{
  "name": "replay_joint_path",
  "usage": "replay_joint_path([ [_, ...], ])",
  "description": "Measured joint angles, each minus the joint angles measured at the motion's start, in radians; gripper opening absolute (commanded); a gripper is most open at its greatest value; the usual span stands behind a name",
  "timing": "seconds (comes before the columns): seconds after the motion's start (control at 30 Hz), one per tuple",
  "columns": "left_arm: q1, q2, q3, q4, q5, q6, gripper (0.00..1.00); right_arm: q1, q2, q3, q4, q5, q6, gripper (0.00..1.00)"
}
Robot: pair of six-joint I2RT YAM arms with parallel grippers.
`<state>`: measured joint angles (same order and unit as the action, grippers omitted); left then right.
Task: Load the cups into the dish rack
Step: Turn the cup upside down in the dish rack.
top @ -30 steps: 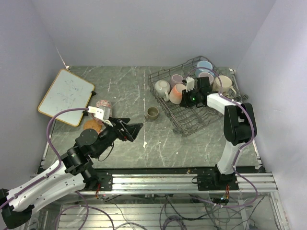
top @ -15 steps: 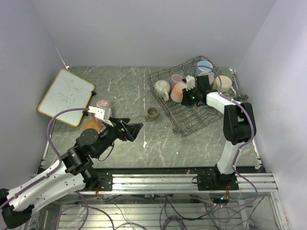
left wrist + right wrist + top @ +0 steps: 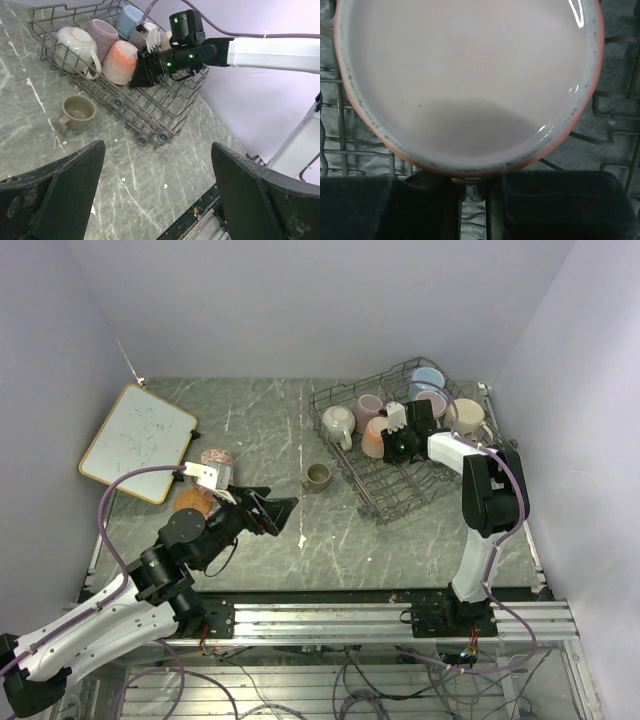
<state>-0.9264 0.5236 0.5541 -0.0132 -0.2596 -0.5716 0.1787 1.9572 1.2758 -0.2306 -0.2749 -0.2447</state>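
Stone-look sheet, grey-green with white veins and scratches, covers the table (image 3: 260, 430), which is boxed in by flat, pale lilac walls on three sides. At its far right corner stands the rack (image 3: 400, 492), a grey wire basket with rows of thin upright tines and small round feet at its near corner. Glossy, rounded mugs lie tipped in its far half: a speckled cream mug (image 3: 337, 423), a mauve mug (image 3: 368, 405), a blue mug (image 3: 428, 377) and others. The right claw (image 3: 392, 437) is inside the rack, narrow, clamped on a peach mug (image 3: 373, 440) whose pale glazed underside and speckled foot ring fill the right wrist view. A small matte olive mug (image 3: 318, 476) stands upright on the table just beside the rack's left side. The left claw (image 3: 285, 514) hangs wide, holding nothing, over the table's near left part. Near the left edge lie a wood-framed whiteboard (image 3: 138, 442), a floral mug (image 3: 215, 460) and a round cork coaster (image 3: 190, 503).
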Motion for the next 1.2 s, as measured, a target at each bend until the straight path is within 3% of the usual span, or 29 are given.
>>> replay_joint_path([
  [0.47,0.0,0.0,0.0,-0.001,0.0,0.0,0.97,-0.002,0.015,0.035,-0.036,0.058,-0.051,0.03],
  [1.2,0.0,0.015,0.0,-0.001,0.0,0.0,0.97,-0.04,0.023,0.048,0.013,0.039,-0.074,0.41],
])
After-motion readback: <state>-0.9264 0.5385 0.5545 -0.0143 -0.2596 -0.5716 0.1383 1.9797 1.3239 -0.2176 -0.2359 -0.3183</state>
